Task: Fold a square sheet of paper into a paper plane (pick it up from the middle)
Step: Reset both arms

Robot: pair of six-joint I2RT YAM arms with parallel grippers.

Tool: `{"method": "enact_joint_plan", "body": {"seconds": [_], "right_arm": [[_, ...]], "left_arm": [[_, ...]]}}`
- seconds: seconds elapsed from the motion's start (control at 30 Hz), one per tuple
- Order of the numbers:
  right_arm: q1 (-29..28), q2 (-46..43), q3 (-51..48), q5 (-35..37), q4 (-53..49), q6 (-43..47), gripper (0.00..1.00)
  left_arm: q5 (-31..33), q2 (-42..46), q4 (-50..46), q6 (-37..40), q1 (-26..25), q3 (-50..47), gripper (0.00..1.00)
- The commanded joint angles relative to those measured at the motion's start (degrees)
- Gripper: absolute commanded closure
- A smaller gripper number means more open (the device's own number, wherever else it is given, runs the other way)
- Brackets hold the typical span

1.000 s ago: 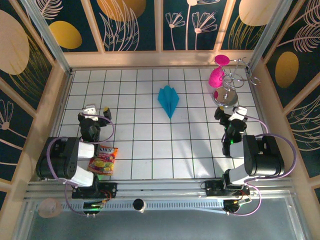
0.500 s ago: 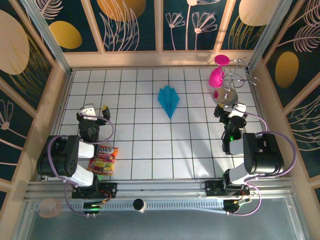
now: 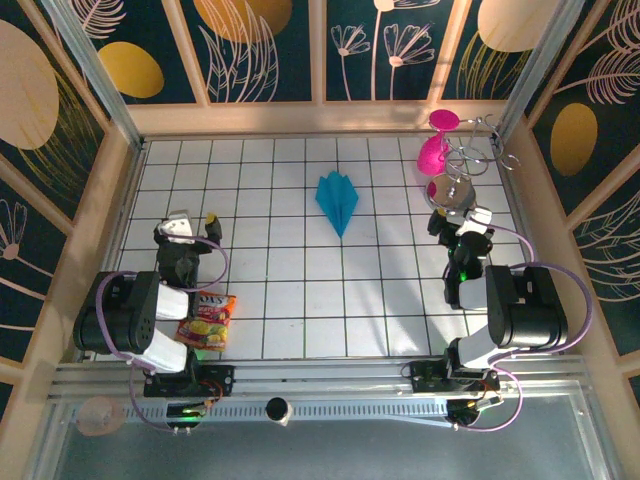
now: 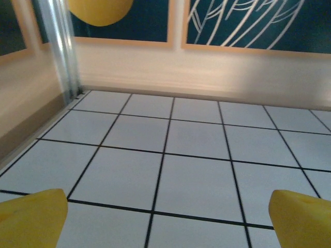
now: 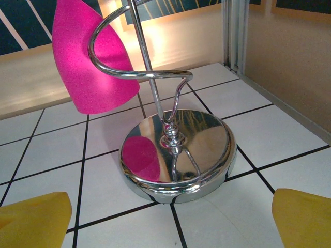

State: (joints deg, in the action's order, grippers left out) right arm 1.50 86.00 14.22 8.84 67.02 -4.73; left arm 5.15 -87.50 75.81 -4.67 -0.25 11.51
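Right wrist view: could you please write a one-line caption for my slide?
The open right gripper faces a chrome stand carrying a pink goblet, near the corner of the white gridded table.

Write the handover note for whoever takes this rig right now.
Left gripper: open, empty, low over the table tiles.
Right gripper: open, empty, facing the chrome goblet stand.
Paper plane: folded, lying mid-table, nose toward the arms, touched by neither gripper.
Done: the folding, by the look of it.
Left: probably only parking the arms; check the creases first.
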Motion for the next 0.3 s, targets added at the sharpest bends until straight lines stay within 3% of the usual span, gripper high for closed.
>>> {"method": "enact_joint_plan", "body": {"seconds": [0.0, 0.27], "right_arm": [[-0.27, 0.42, 1.25, -0.56, 0.92, 1.37, 0.01], [-0.33, 0.43, 1.25, -0.57, 0.91, 1.38, 0.01]], "left_arm": [[-1.16, -0.65, -0.78, 0.21, 0.52, 2.03, 0.01], [-1.04, -0.63, -0.51, 0.05, 0.49, 1.85, 0.01]]}}
